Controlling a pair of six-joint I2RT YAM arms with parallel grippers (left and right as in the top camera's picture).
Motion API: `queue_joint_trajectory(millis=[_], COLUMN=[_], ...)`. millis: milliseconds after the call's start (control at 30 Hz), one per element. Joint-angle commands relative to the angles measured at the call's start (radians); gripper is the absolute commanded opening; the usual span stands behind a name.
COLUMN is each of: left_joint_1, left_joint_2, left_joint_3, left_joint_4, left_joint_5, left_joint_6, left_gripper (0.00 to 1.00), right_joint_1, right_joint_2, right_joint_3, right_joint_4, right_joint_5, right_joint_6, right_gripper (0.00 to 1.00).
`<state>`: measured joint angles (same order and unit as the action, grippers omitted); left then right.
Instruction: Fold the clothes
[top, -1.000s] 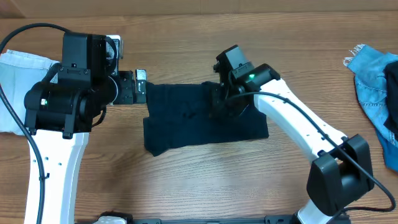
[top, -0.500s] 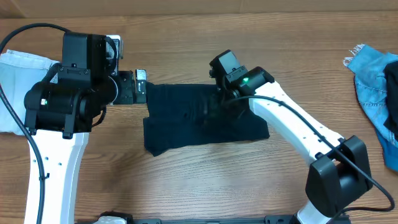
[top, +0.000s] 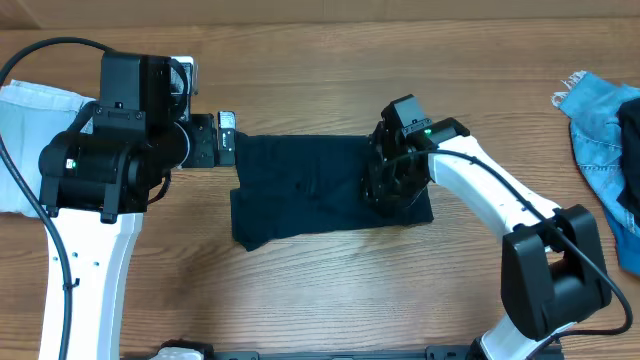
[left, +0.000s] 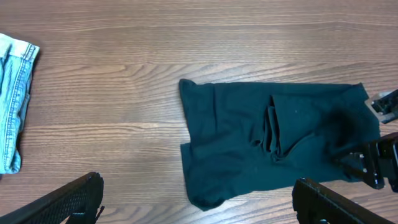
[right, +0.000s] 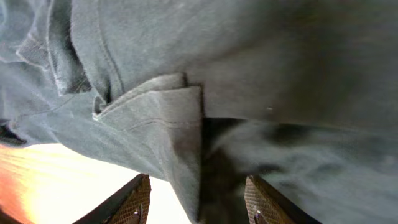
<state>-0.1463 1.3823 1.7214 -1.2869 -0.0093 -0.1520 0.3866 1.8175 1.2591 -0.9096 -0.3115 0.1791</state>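
**Right claw parted over a fold of navy cloth**

The right claw sits low at the right end of the navy garment, jaws apart around a loose fold and not pinching it. The left claw is spread wide and empty by the garment's left edge. The garment lies folded and wrinkled mid-worktop.

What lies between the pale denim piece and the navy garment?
Only bare wooden table separates the pale denim piece from the navy garment, shown in the left wrist view.
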Motion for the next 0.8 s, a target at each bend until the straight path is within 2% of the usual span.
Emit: queue_joint_trajectory(millis=[0, 200, 533, 767], left_joint_1=[0.002, 0.002, 0.002, 0.002], left_joint_2=[0.003, 0.003, 0.003, 0.003], left_joint_3=[0.002, 0.002, 0.002, 0.002], left_joint_4=[0.004, 0.004, 0.004, 0.004], left_joint_5=[-0.009, -0.009, -0.009, -0.009], left_joint_6=[-0.013, -0.013, -0.013, -0.013], left_gripper=[1.00, 1.00, 1.00, 1.00], right_joint_1=[0.004, 0.006, 0.043, 0.154], right_joint_2=[-0.019, -0.006, -0.005, -0.005], right_joint_3=[-0.023, -0.077, -0.077, -0.077], right_joint_4=[0.035, 0.100, 0.114, -0.028], right_joint_5=[-0.043, -0.050, -0.219, -0.237], right_joint_6=[-0.027, -0.026, -0.053, -0.054], right_gripper=[0.53, 0.47, 0.15, 0.12])
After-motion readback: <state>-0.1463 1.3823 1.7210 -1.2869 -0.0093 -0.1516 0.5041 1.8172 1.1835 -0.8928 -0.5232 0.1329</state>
